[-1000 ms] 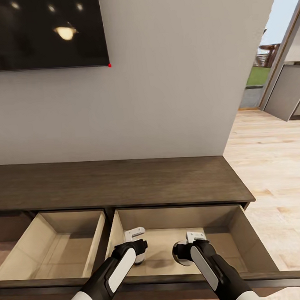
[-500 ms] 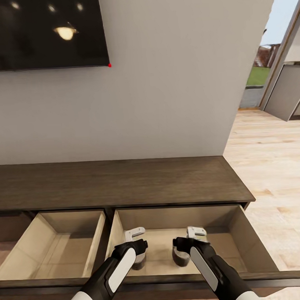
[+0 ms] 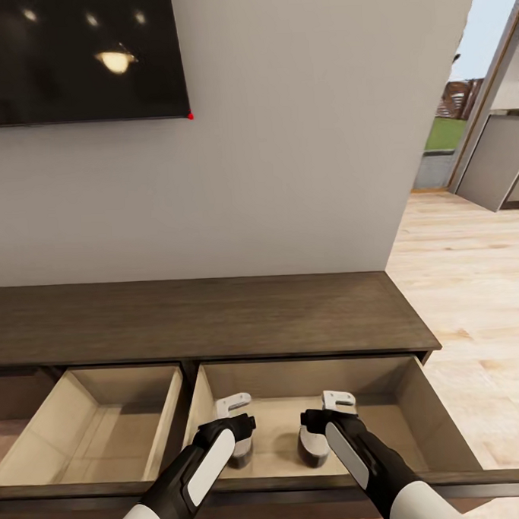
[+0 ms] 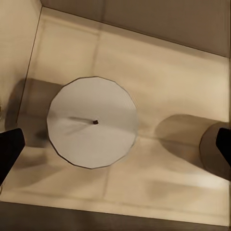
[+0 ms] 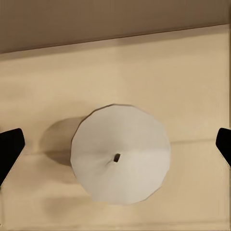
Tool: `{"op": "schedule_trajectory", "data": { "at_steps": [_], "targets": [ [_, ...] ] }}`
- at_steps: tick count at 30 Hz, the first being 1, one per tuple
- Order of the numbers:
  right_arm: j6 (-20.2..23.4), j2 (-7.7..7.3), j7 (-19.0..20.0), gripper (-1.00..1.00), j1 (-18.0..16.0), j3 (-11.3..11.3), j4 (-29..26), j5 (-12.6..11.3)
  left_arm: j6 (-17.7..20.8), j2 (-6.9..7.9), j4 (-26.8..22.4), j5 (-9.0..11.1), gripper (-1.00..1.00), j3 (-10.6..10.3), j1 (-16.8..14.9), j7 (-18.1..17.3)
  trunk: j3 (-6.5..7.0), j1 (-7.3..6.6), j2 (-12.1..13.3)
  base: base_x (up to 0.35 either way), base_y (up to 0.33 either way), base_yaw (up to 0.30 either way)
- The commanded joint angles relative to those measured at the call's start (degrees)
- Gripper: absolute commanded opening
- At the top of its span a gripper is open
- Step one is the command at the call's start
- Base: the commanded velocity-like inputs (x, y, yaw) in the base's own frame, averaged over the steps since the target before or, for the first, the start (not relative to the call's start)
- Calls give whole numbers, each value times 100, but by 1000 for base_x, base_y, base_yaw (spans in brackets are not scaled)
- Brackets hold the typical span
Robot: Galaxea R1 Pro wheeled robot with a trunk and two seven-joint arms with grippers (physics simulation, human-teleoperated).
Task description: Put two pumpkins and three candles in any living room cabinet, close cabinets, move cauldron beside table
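Both hands are hanging inside the right-hand open drawer of the long low dark-brown wooden cabinet (image 3: 209, 319), which is standing against a grey wall. Left hand (image 3: 236, 424): it is hovering directly above a short stubby pale beige-grey cylindrical candle (image 3: 241, 451) that is standing upright on the pale wood drawer floor. In the left wrist view the round top of this candle (image 4: 92, 122), with its small dark wick, is lying between the two dark fingertips (image 4: 9, 149), which are spread wide at the picture's edges and are touching nothing. Right hand (image 3: 329, 422): it is hovering above a second pale beige-grey candle (image 3: 311, 447), likewise upright on the drawer floor. In the right wrist view this candle (image 5: 121, 155) is sitting centred between the dark fingertips (image 5: 9, 147), which are also spread wide and clear of the wax. The two candles are standing near each other, apart, toward the front of the drawer; part of the second candle (image 4: 214, 149) is showing at the edge of the left wrist view. Beside this drawer, a left-hand drawer (image 3: 93, 428) is also standing open, showing a pale wood interior. Above the cabinet, a dark wall-mounted screen (image 3: 78, 56) is reflecting ceiling lights. A light wooden floor (image 3: 474, 294) is extending toward a doorway.
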Motion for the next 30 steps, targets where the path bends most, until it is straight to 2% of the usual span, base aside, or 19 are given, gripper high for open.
{"op": "schedule_trajectory", "data": {
  "at_steps": [1, 12, 18, 30],
  "targets": [
    [10, -3, -56, 100, -5, 23, -8, -61, 6, 2, -8, 47, 100, -15, -5, 50, 18, -3, -1, 0, 0, 0],
    [10, 0, -52, 100, -7, 23, -6, -70, 18, 17, -150, 67, 100, 5, -4, 79, 261, -32, 14, 0, 0, 0],
    [12, 3, -53, 100, -7, 23, -12, -70, 360, 23, -331, 106, 100, 57, -8, 99, 394, -47, 22, 0, 0, 0],
    [19, -2, -51, 100, -7, 23, -14, -71, 436, 17, -429, 119, 100, 81, -11, 106, 660, -78, 38, -52, 14, 0]
  ]
}}
